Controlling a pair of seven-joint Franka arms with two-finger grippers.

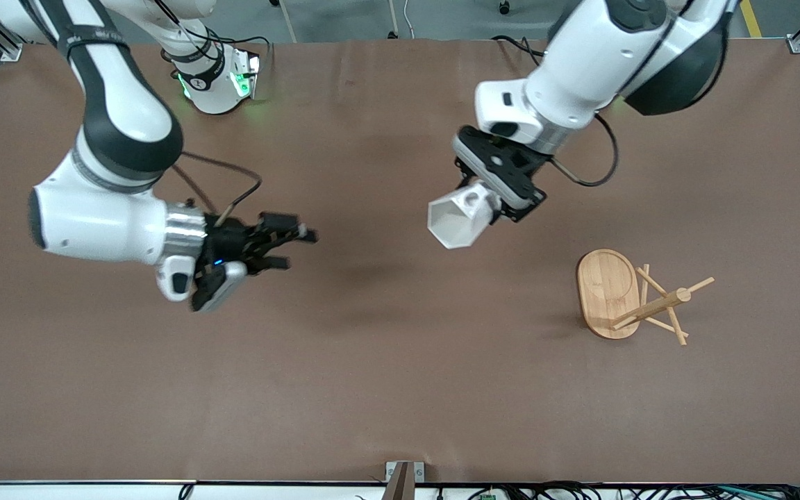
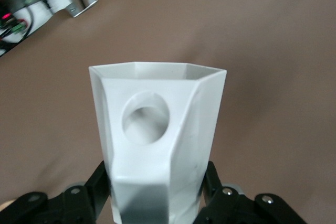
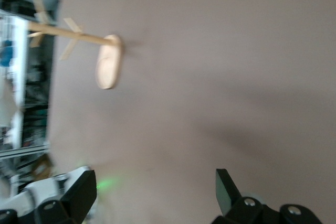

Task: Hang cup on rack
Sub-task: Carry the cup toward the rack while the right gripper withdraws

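Observation:
My left gripper [image 1: 494, 201] is shut on the white faceted cup [image 1: 457, 217] and holds it in the air over the middle of the table, rim pointing toward the front camera. In the left wrist view the cup [image 2: 157, 140] fills the centre, its handle hole facing the camera, with a black finger on each side. The bamboo rack [image 1: 632, 297] stands on its oval base [image 1: 607, 292] toward the left arm's end of the table, beside and below the cup. It also shows in the right wrist view [image 3: 105, 61]. My right gripper [image 1: 296, 250] is open and empty over the table's right-arm half.
The brown table [image 1: 400, 389] has a metal bracket [image 1: 403, 476] at its front edge. The right arm's base [image 1: 216, 80] with green lights stands at the back edge.

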